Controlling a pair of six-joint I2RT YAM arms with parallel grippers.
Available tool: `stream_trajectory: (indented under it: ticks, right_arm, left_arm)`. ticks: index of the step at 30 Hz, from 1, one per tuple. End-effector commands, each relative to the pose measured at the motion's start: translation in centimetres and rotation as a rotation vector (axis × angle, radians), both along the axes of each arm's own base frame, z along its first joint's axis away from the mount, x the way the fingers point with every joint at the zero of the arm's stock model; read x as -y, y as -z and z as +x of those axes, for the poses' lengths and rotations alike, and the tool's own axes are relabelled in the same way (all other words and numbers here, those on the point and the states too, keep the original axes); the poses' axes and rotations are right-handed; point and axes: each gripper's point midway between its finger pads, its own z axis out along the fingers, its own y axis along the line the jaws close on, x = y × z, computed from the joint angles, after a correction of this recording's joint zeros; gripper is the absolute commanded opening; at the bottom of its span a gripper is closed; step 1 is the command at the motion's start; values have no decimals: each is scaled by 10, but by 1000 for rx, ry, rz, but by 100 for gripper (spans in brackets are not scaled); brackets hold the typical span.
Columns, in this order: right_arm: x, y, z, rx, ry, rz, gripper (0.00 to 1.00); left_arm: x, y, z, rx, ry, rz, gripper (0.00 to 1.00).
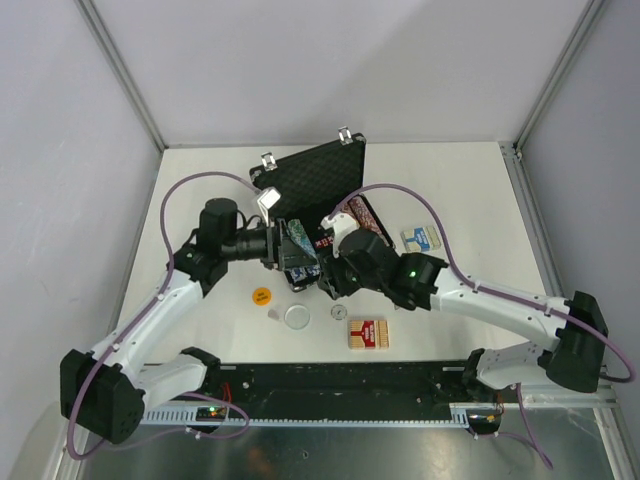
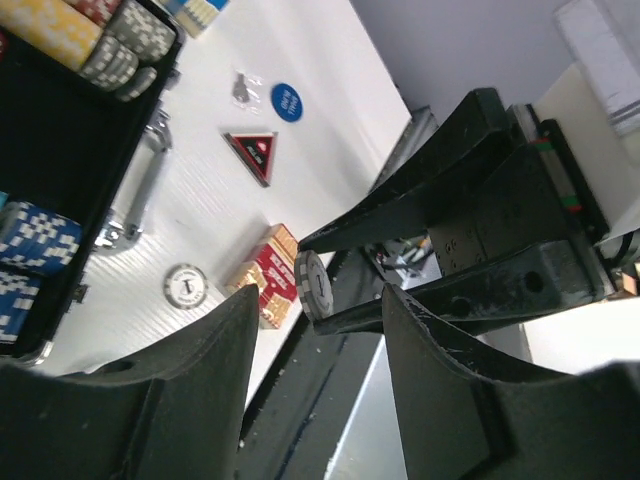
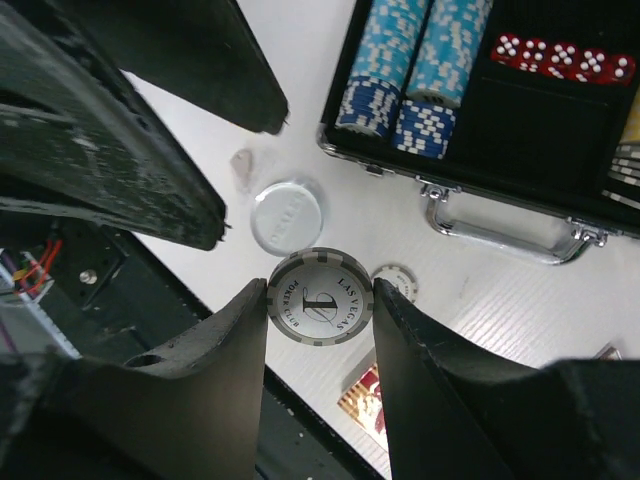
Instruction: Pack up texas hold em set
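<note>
The black briefcase (image 1: 312, 172) of the texas hold em set lies open at the back of the table, lid up. My right gripper (image 3: 320, 302) is shut on a grey-and-white poker chip (image 3: 320, 297), gripped by its edges above the table in front of the case handle (image 3: 500, 236). Rows of blue chips (image 3: 392, 98) and red dice (image 3: 560, 58) sit inside the case. My left gripper (image 2: 320, 302) is open and holds nothing. The same chip (image 2: 312, 285) shows just beyond its tips. Both grippers meet at mid-table (image 1: 305, 262).
On the table lie a white round button (image 3: 287, 215), a small white chip (image 3: 398, 281), an orange button (image 1: 260, 295), a red triangle (image 2: 255, 153), a blue button (image 2: 286, 100), a red card deck (image 1: 367, 333) and a blue deck (image 1: 420, 237).
</note>
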Motion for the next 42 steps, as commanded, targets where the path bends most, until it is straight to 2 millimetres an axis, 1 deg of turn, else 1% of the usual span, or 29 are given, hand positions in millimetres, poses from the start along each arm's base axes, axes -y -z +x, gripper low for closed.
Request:
stream_trajectory:
  ticks: [1,4,7,8,12,16,19,23,26,30,34,38,42]
  right_arm:
    - [-11,-47,-5,52,-56,127,29]
    - [-11,-54,-8,51,-64,149,29]
    - [-11,-57,-10,52,-68,158,29]
    - [-11,-58,-10,53,-68,158,29]
    - [-11,-61,-10,60,-66,165,29]
    - [-14,-66,-8,68,-67,179,29]
    - [-16,-68,-8,70,-68,184,29]
    - [-17,-69,-7,73,-70,185,29]
    - [-18,-69,-7,74,-73,181,29]
    - [-20,-65,-8,72,-83,168,29]
    - [-23,-58,-10,71,-93,142,29]
    - [-25,-52,-10,71,-96,120,29]
    - [-28,-49,-10,71,-99,113,29]
  left_arm:
    - [5,-20,-18,-73,80,-77,57]
    - [7,-14,-17,-133,78,-76,53]
    - [9,-13,-18,-161,90,-82,51]
    - [9,-14,-18,-163,93,-83,52]
    - [9,-10,-23,-163,118,-83,65]
    - [9,-4,-27,-175,138,-83,68]
    - [10,-2,-29,-186,158,-86,65]
    - [11,5,-37,-213,209,-93,56]
    - [12,10,-40,-226,233,-91,52]
    - [13,12,-39,-233,241,-89,50]
    - [15,14,-39,-236,245,-86,55]
    - [17,15,-39,-244,251,-83,56]
    - [21,12,-44,-237,280,-86,49]
